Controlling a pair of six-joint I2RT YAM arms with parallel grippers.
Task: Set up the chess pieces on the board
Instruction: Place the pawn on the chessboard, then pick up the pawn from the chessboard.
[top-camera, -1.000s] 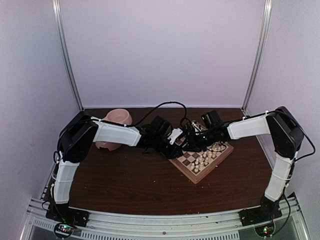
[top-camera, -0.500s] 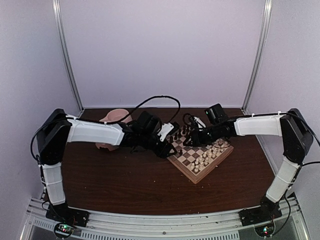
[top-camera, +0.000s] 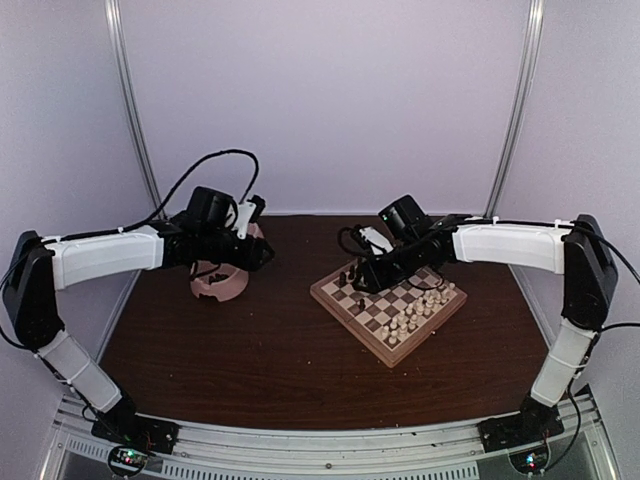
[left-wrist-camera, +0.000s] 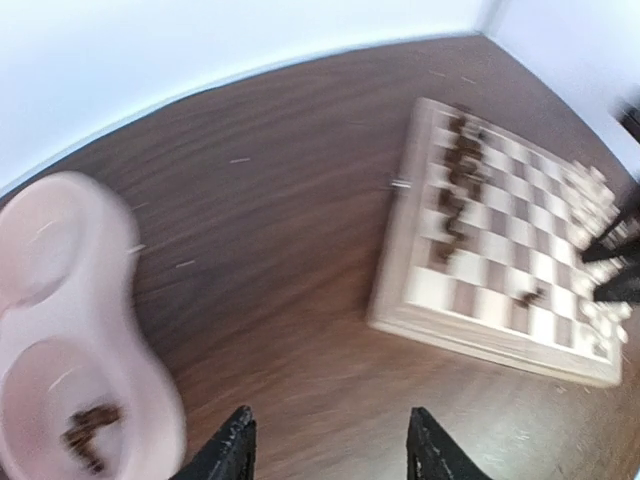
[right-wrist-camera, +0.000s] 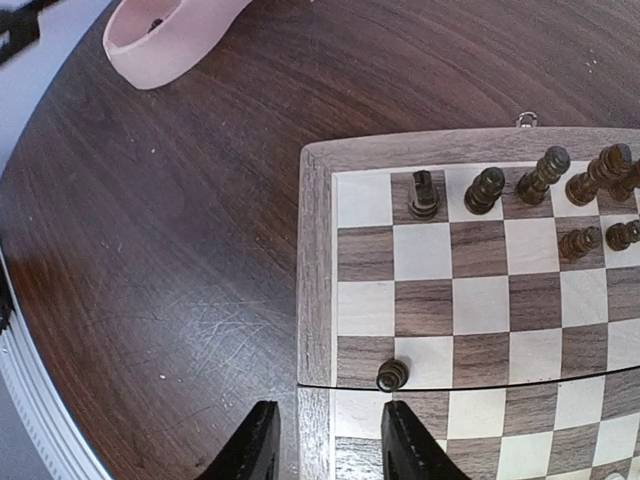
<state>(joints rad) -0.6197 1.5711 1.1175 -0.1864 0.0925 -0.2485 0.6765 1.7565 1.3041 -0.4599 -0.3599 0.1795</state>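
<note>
- Moved since a second ago: left arm, from beside the chessboard (right-wrist-camera: 316, 260) back to the pink double bowl (top-camera: 222, 287) at the left rear of the table (top-camera: 250, 350). The right arm has only lifted a little near the board's far left corner.
- Left gripper (left-wrist-camera: 330, 455): released. Its two dark fingers stand apart with nothing between them and only bare tabletop showing below. It hangs by the bowl's edge, well apart from the board.
- Right gripper (right-wrist-camera: 325, 445): released and empty. Its fingers straddle the board's left border, one over the table and one over the edge squares.
- Chessboard: square and checkered, with a thick tan border. It lies turned at an angle on the right half of the table, flat on the dark wood.
- Dark chessmen (right-wrist-camera: 485, 188): a line of them stands upright along the board's back row in the right wrist view. Two more stand in the row in front, at the right edge of that view.
- Dark pawn (right-wrist-camera: 392, 375): stands alone, upright, on a dark square in the board's left-hand column, just ahead of the right gripper.
- Bowl contents (left-wrist-camera: 88, 438): a small cluster of dark pieces in the compartment nearer the left wrist camera. That view is blurred, so no count can be given.
- Pale chessmen (top-camera: 415, 315): grouped on the board's near right side, apart from both grippers.
</note>
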